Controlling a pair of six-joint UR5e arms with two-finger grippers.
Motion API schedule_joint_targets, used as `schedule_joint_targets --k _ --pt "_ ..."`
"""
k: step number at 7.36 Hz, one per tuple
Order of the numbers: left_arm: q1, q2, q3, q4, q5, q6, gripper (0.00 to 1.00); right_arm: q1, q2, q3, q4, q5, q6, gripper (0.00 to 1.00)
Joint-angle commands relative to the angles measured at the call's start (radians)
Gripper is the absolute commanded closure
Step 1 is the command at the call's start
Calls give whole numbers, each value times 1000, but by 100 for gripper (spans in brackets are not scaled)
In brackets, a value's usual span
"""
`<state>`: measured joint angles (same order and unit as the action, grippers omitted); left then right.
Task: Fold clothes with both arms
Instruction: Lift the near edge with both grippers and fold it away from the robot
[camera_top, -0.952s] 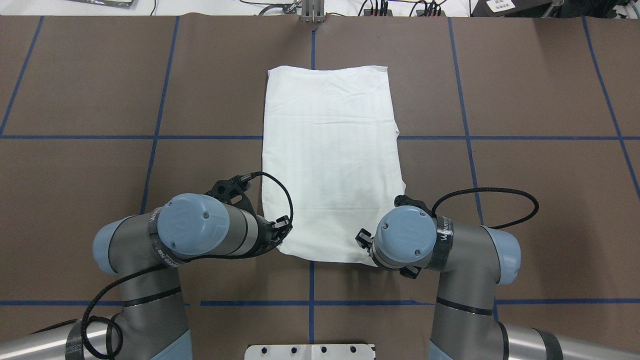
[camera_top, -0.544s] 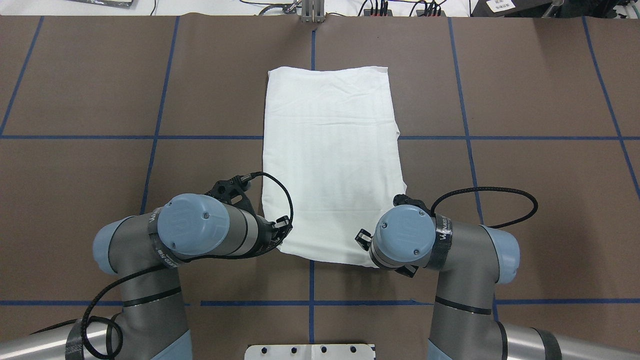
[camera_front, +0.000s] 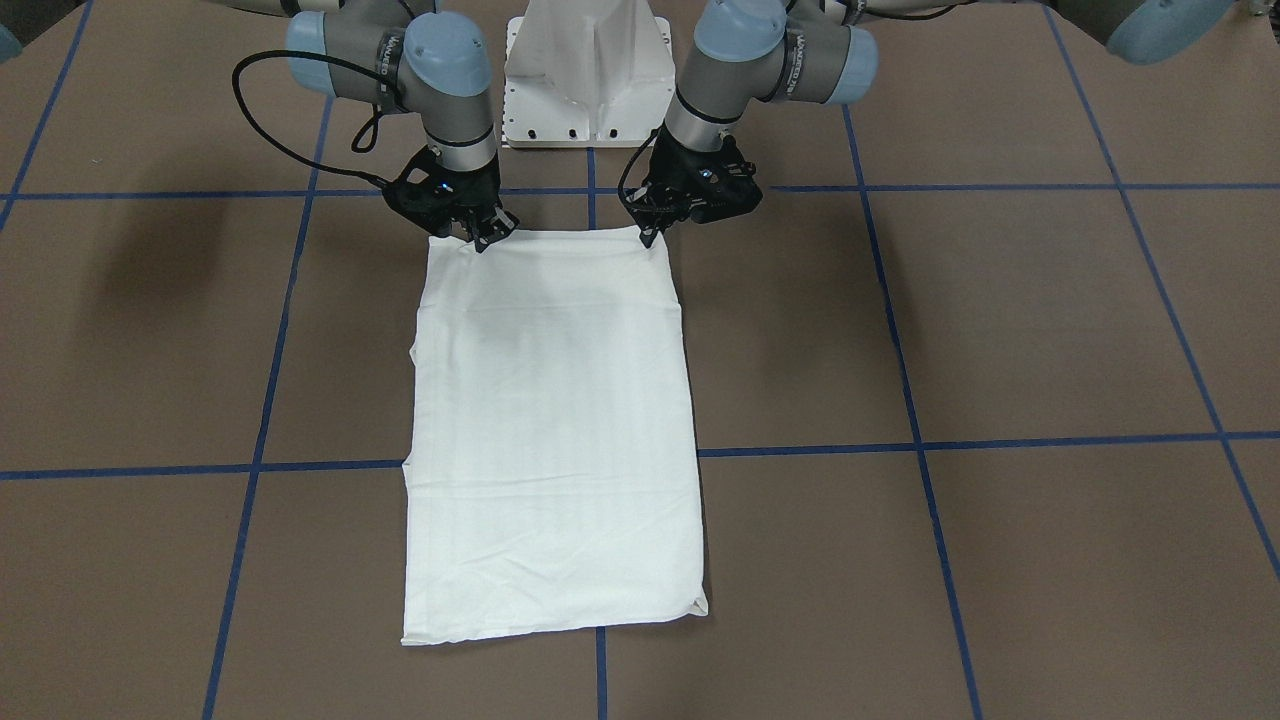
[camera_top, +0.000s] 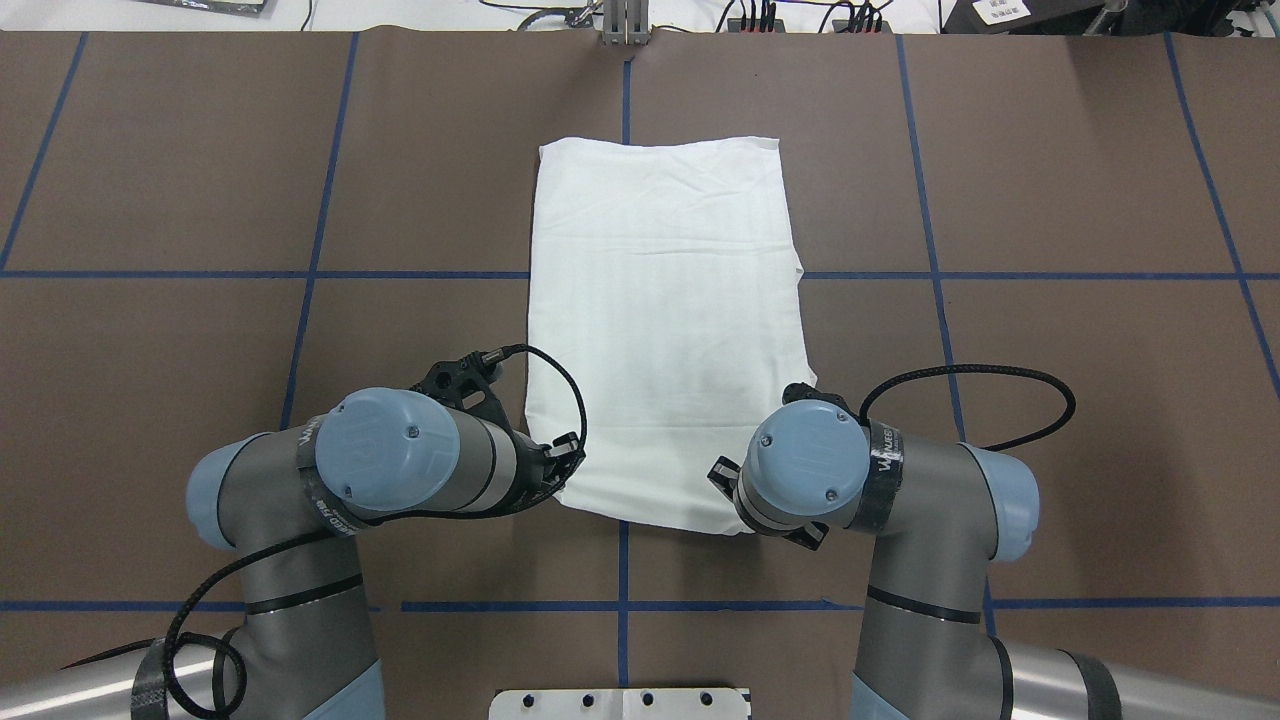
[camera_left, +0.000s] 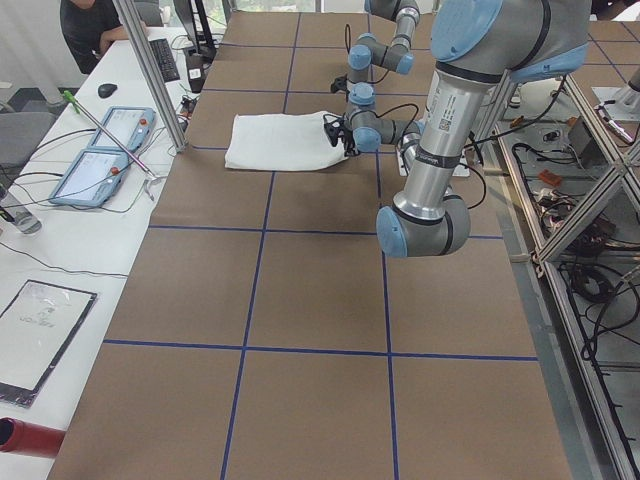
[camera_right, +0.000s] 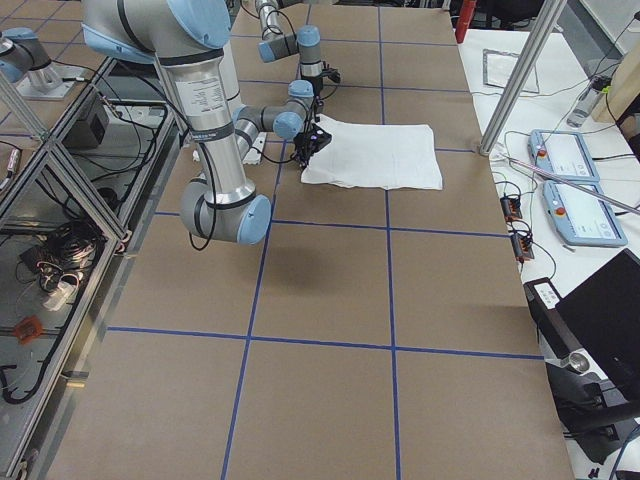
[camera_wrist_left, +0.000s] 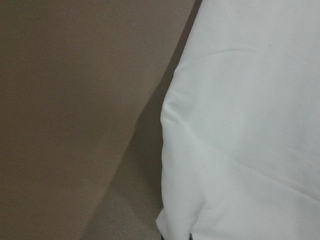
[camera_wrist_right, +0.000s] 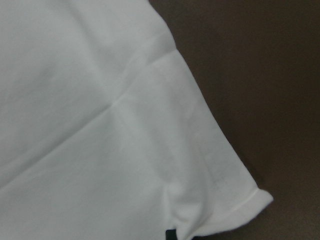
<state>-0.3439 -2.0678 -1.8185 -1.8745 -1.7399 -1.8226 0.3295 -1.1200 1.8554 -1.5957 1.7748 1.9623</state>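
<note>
Brown table (camera_top: 1050, 180): shirt (camera_top: 662, 320) lengthwise from robot

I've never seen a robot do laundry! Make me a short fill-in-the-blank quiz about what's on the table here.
The folded shirt is ___ in colour. The brown table carries a grid of ___ lines. The left gripper and right gripper each meet the shirt at a ___ on the robot's side.
Missing words: white; blue; corner.
</note>
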Motion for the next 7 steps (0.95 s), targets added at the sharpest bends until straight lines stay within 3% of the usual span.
schedule_joint_targets --k 1,5,7 --pt "0 6 -42 9 -3 0 100 25 -9 78 -4 31 12 100" --pt "45 9 -254 240 -121 -20 100 -26 -34 191 -6 47 7 100" --pt "98 17 -339 329 -139 -63 100 -36 -70 301 -10 153 9 100"
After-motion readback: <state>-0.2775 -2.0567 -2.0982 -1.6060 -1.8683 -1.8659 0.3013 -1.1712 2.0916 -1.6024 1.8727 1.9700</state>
